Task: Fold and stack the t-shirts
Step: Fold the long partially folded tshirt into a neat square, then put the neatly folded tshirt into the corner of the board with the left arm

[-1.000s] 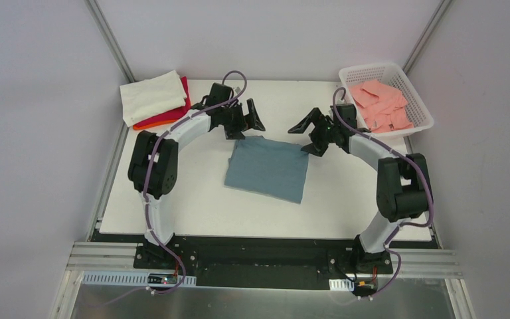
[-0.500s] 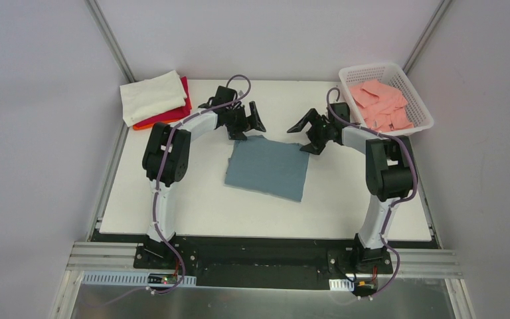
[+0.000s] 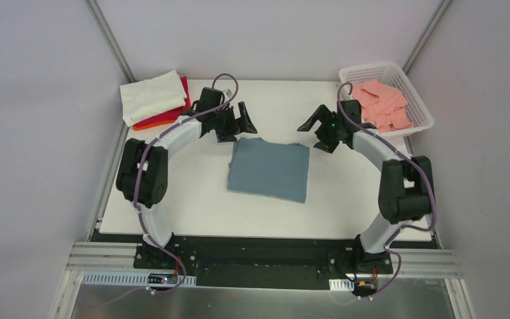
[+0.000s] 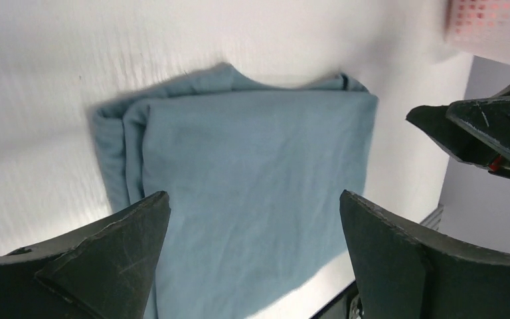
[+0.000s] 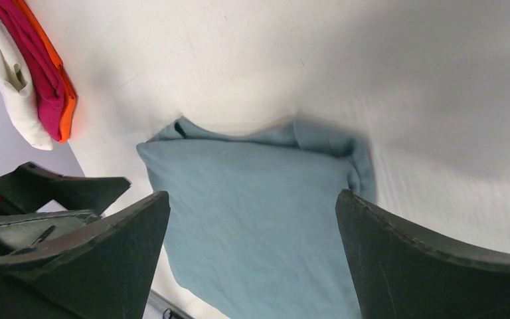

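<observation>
A slate blue-grey t-shirt (image 3: 269,169) lies folded into a rough square at the middle of the white table; it also shows in the left wrist view (image 4: 239,193) and the right wrist view (image 5: 265,219). My left gripper (image 3: 240,122) is open and empty, just beyond the shirt's far left corner. My right gripper (image 3: 317,123) is open and empty, just beyond its far right corner. Neither touches the cloth. A stack of cream-white, red and orange shirts (image 3: 154,98) sits at the far left. Salmon-pink shirts (image 3: 380,104) lie in the basket.
The white lattice basket (image 3: 420,97) stands at the table's far right corner. The folded stack shows in the right wrist view (image 5: 30,73) too. Metal frame posts rise at both back corners.
Both grippers have moved slightly apart near the blue-grey shirt's far corners. The left arm's elbow swung left, the right arm's elbow right. The shirt lies flat, slightly shifted.
</observation>
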